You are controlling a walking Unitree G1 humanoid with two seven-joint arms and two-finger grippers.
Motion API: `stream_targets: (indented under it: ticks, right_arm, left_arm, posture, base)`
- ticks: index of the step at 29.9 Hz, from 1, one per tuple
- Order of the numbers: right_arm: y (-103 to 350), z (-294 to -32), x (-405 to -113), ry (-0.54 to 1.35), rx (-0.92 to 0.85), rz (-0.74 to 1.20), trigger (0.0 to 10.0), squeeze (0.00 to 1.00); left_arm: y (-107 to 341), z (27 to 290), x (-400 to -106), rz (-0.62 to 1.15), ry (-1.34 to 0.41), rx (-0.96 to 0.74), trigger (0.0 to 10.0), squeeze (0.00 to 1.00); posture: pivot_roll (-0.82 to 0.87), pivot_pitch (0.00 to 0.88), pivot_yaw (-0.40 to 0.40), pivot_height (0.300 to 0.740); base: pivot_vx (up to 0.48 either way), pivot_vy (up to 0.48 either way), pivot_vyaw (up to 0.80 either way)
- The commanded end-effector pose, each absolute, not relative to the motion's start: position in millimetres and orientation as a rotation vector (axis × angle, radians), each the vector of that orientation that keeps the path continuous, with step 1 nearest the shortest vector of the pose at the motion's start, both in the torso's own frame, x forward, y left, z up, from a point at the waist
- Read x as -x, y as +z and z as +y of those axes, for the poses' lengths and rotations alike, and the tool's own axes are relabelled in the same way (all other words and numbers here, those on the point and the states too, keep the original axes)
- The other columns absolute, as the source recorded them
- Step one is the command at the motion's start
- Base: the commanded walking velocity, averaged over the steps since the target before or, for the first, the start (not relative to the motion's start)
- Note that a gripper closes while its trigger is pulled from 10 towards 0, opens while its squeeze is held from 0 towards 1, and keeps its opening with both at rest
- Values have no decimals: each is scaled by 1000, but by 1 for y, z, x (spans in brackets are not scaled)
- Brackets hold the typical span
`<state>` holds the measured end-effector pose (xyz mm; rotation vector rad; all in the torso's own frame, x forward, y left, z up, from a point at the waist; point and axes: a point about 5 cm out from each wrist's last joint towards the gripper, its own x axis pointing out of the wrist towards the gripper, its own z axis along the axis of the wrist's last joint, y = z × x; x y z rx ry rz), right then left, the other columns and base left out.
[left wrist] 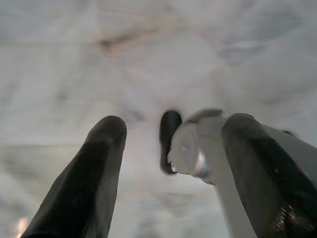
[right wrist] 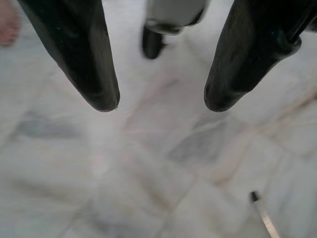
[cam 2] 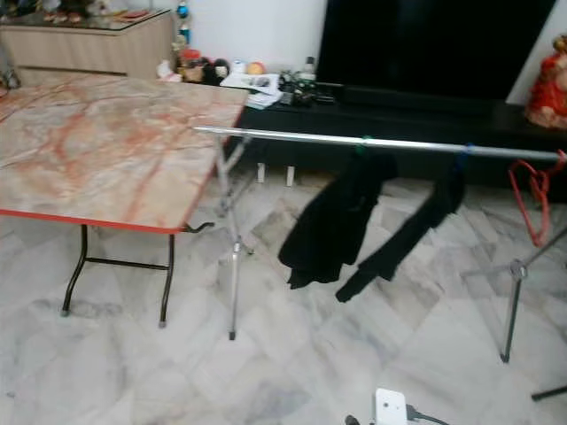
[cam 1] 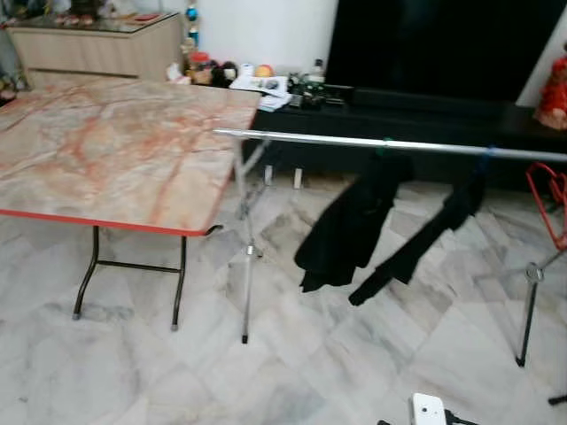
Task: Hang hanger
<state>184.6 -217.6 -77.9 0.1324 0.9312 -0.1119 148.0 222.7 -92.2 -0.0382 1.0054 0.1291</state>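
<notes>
A silver clothes rail runs across the room on thin stand legs. Two black garments hang from it on hangers. A bare red hanger hangs at the rail's far right end. Both arms hang low, away from the rail. My left gripper points down at the marble floor, open with nothing held; my own leg shows between its fingers. My right gripper also points at the floor, open and empty.
A marble-top folding table with a red edge stands at the left, close to the rail's left stand. A black TV console with clutter runs behind the rail. A thin stand leg lies near my right gripper.
</notes>
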Motion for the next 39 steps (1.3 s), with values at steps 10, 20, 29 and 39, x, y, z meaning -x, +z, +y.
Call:
stream_targets:
  ticks: [10,20,29,39]
  right_arm:
    - [-74,-216,-193,-96,-132,905,10000,0]
    - [-73,-216,-193,-81,-123,904,10000,0]
    - [-73,-214,-195,-85,-123,904,10000,0]
    - [-70,-215,-201,-105,-127,881,10000,0]
  left_arm:
    - [-93,229,-143,1014,156,46,10000,0]
    - [-93,229,-143,1024,142,44,10000,0]
    - [-92,228,-145,1023,121,34,10000,0]
    - [-90,225,-152,1010,101,31,10000,0]
  posture:
    - [178,0,-53,740]
    - [170,0,-42,740]
    - [158,0,-34,740]
    - [136,0,-33,740]
  base:
    - [0,0,0]
    - [319,0,0]
    - [333,0,0]
    - [365,0,0]
